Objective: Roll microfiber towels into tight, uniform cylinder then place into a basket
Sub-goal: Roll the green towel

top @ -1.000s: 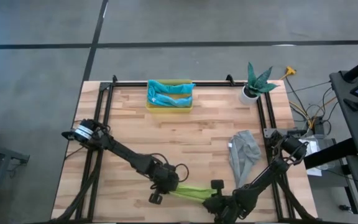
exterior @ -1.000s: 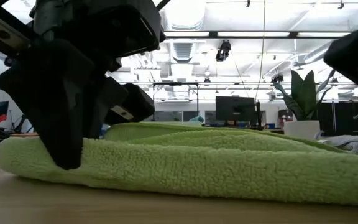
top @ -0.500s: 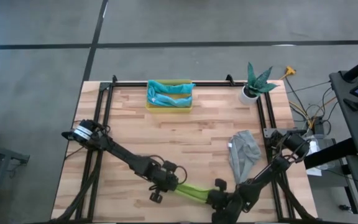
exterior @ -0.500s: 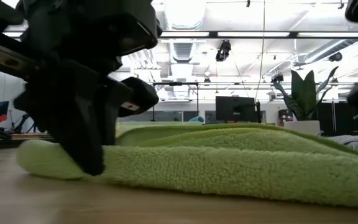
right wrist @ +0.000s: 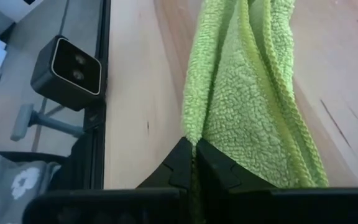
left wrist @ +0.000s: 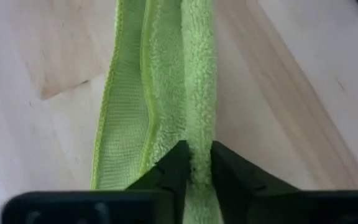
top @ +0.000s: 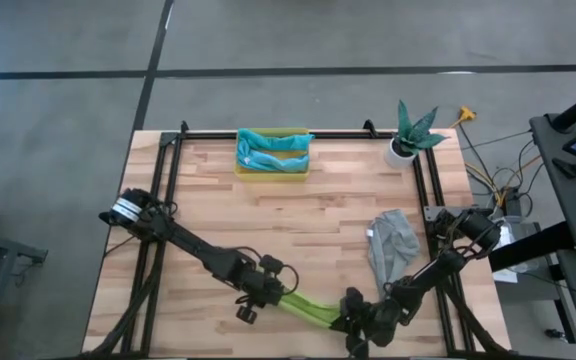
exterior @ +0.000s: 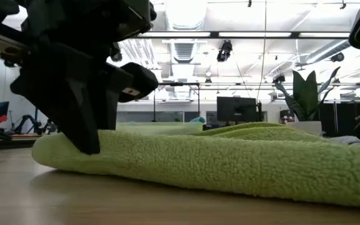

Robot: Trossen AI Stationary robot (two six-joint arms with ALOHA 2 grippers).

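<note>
The lime green towel (top: 313, 310), folded into a long narrow strip, lies on the wooden table near its front edge. My left gripper (top: 274, 296) is starting to open on its left end and my right gripper (top: 348, 322) is shut on its right end. In the low view the towel (exterior: 230, 165) rests along its length on the table, with my left gripper (exterior: 86, 125) standing over its left end. The yellow basket (top: 240, 168) at the far edge holds a teal towel and a light blue one. A grey towel (top: 393, 245) lies crumpled at the right. My left gripper has a lengthwise fold of the towel (left wrist: 197, 155) between its two fingers (left wrist: 178, 163), slanting down from above and pointing along the strip. That end rests on the table. My right gripper pinches the towel's other end at its gathered edge (right wrist: 194, 134) between its shut fingertips (right wrist: 180, 163), several layers together. It comes in low and slanting, along the strip, and the cloth spreads away slack on the wood.
A white pot with a plant (top: 403, 148) stands at the far right corner. A black rail frame (top: 168, 180) runs along the table's left, far and right sides. Bare wood (top: 298, 220) lies between the basket and the green towel.
My right gripper has sunk toward the table and rolled about its own line, still shut on the towel. The towel's left end has moved slightly toward the far side, with my left gripper still over it.
</note>
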